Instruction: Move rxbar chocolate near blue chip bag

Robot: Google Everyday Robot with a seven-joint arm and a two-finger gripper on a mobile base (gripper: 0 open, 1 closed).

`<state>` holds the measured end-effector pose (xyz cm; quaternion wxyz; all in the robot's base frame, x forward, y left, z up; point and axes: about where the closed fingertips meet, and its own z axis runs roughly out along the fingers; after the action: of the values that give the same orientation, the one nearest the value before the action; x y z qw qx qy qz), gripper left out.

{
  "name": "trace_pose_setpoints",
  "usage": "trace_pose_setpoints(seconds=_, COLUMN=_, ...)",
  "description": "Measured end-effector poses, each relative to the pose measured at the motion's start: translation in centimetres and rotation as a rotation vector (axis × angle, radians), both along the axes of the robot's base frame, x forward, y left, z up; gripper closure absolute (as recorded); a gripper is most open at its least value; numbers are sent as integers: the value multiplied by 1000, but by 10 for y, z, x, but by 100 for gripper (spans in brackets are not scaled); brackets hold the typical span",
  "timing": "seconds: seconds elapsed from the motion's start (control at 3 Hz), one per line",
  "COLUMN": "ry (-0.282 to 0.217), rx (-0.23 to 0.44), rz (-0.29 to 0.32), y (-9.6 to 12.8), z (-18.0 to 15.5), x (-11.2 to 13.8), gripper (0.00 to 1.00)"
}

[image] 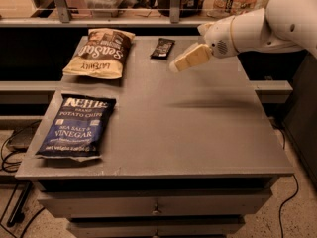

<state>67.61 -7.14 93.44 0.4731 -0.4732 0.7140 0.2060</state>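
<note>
Shows the gripper (176,66) hovering over the grey table (198,133), rxbar chocolate (162,48) just beyond its tip, tan chip bag (99,53) farther left, blue chip bag (77,128) well left and nearer.

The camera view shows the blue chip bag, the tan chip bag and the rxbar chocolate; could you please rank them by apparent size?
1. blue chip bag, though it lies nearer, so its lead over the next is unsure.
2. tan chip bag.
3. rxbar chocolate, clearly smallest.
The tool hovers right of the bar.
</note>
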Motion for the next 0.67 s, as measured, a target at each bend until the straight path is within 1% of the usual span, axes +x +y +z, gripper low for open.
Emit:
trace_pose_setpoints(seconds=0.33, ry=8, rx=17, rz=-29, y=3, z=-4, x=2, gripper=0)
trace_pose_setpoints(seconds=0.67, ry=-25, rx=82, rz=-135, y=19, z=-11, x=34, gripper=0)
